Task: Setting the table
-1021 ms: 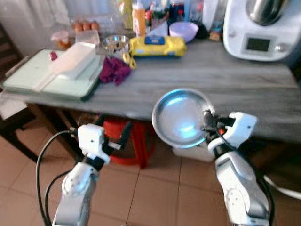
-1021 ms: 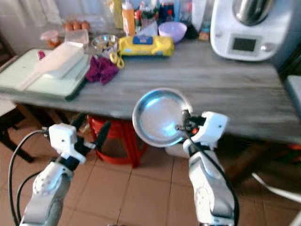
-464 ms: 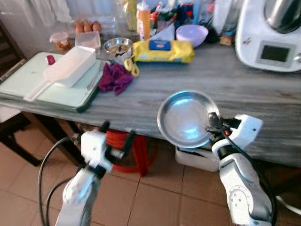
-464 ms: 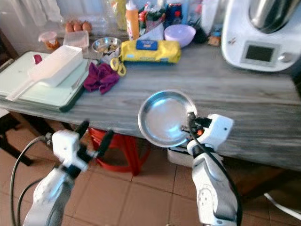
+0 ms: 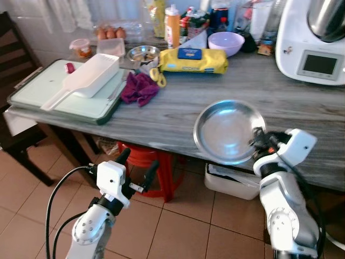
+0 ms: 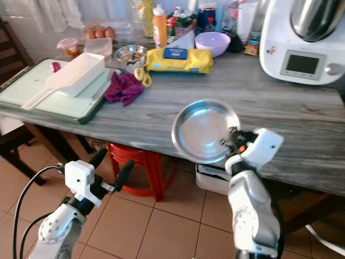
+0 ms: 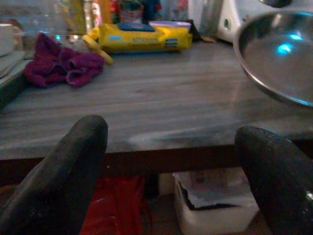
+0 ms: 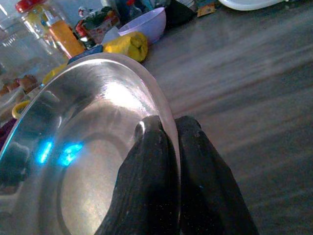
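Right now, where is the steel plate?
The steel plate is held by its rim in the right claw, over the near edge of the grey table, right of the purple cloth.

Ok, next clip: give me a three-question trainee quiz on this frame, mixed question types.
1. True or false: the right gripper is shut on the rim of the steel plate.
2. Which thing lies nearest the purple cloth? A) lilac bowl B) yellow packet C) white appliance
3. Fill in: the left gripper hangs open below the edge of the ____.

Key
1. True: its two fingers pinch the rim.
2. B
3. table
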You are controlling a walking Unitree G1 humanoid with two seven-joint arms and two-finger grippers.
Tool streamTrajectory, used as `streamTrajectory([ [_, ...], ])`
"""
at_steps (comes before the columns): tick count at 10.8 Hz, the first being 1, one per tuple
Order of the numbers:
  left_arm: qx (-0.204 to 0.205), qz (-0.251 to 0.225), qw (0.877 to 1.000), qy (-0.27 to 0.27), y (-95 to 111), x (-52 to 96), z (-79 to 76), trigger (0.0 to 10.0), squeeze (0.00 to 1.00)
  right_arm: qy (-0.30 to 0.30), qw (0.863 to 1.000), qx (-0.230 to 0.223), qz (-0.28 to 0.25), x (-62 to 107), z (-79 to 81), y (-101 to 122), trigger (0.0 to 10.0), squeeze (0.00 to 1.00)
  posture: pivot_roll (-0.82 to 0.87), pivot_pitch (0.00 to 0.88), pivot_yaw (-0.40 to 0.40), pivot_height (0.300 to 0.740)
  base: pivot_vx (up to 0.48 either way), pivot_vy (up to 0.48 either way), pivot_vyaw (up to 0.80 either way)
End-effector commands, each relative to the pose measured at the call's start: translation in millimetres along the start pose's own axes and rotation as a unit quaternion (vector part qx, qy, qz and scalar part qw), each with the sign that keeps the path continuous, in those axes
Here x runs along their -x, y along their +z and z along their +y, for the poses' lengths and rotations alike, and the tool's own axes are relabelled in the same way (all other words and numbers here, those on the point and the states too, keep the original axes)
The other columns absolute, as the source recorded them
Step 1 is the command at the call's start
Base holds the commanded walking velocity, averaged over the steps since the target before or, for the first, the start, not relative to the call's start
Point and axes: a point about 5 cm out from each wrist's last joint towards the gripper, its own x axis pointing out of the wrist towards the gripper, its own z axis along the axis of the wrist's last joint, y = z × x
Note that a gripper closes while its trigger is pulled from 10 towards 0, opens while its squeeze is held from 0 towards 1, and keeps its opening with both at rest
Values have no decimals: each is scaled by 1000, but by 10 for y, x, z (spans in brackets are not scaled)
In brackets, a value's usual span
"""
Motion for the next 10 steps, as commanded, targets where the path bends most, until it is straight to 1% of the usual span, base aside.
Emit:
streamTrajectory([
  [1,-2,10,1000,-14,-42,34,-5,10000,0,-8,1000,-11,14,-36,-6,-27,10000,0,-74,155,34,740,0,0,0],
  [2,-7,14,1000,-23,-61,50,9,10000,0,-17,999,-16,24,-105,-8,-42,10000,0,-73,160,34,740,0,0,0],
  [4,-9,15,1000,-24,-79,60,30,10000,0,-52,997,-28,44,-299,-59,-44,10000,0,-73,168,36,740,0,0,0],
  [5,-8,16,1000,-25,-87,69,28,10000,0,-61,997,-24,45,-373,-39,-26,10000,0,-65,171,38,740,0,0,0],
  [6,-6,17,999,-27,-98,72,22,10000,0,-60,997,-21,48,-435,13,-14,10000,0,-62,171,38,740,0,0,0],
  [8,-1,7,999,-40,-119,70,11,10000,0,-73,995,-38,65,-524,78,-67,10000,0,-51,168,32,740,0,0,0],
  [10,1,6,999,-49,-147,83,23,10000,0,-69,994,-45,65,-588,148,-59,10000,0,-52,164,34,740,0,0,0],
])
